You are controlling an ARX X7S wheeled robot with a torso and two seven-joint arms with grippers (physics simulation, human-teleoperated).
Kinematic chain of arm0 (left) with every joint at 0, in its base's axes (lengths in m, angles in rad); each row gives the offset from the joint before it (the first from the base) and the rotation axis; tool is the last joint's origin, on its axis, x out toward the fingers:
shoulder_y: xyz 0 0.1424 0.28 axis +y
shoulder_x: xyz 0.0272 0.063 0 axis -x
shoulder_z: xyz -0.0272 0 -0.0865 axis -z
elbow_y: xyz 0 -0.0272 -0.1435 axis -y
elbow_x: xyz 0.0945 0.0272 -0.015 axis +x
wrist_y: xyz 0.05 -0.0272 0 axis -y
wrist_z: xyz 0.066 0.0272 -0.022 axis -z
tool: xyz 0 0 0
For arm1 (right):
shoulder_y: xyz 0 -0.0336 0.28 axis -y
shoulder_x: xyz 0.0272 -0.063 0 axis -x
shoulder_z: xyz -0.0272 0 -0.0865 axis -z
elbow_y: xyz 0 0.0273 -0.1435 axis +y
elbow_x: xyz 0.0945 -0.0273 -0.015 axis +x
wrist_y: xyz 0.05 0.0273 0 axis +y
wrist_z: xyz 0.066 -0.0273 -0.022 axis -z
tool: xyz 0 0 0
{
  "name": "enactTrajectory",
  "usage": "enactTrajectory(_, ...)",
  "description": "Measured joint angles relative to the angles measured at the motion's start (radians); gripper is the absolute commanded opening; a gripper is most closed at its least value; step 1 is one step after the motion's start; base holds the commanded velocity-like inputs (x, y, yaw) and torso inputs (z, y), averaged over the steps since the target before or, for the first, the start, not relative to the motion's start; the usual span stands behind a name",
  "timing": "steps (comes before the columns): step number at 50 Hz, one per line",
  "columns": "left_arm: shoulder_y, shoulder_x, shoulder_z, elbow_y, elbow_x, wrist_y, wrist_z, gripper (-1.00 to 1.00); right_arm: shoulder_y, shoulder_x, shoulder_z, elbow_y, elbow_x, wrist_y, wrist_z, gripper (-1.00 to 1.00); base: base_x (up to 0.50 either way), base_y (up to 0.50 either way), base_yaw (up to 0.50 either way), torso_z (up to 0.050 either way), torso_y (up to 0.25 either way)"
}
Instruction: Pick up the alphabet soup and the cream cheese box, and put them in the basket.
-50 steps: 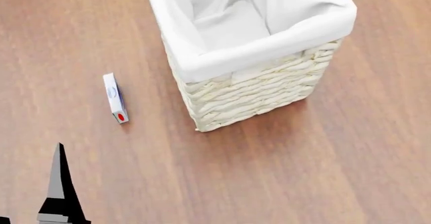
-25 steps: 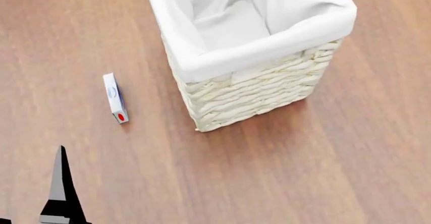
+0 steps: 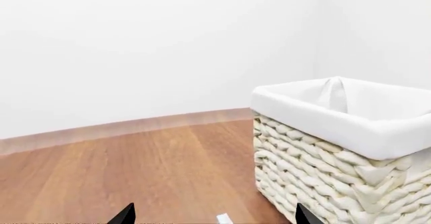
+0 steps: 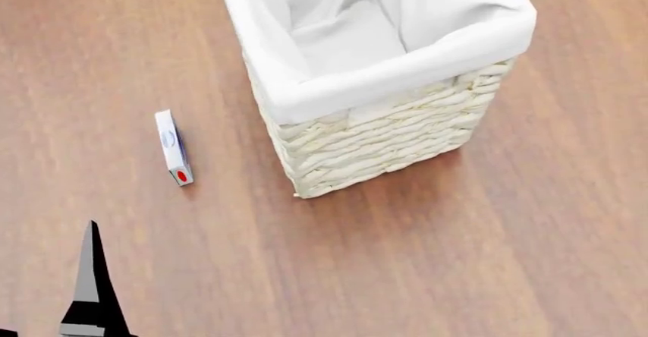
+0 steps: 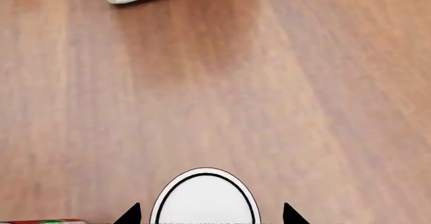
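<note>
While the flat cream cheese box [image 4: 173, 148] lies beside the woven basket [image 4: 390, 128], the left hand [image 3: 212, 215] gapes empty.

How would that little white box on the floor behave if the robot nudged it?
The cream cheese box seems to stand on a narrow edge, so it would probably topple flat. It looks thin and small, likely light, and would probably slide on the smooth wooden floor.

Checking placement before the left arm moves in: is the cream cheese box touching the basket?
Apart. The head view shows bare wood floor between the cream cheese box and the basket.
</note>
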Motion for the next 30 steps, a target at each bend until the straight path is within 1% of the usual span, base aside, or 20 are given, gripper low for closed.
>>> enactTrajectory(30,-0.006,-0.004,0.002,-0.012,-0.005,0.002,-0.008,1.0,-0.002,-0.07,-0.013,0.12,-0.01,0.001,-0.052,1.0,0.0,0.0,0.0,0.0,0.0)
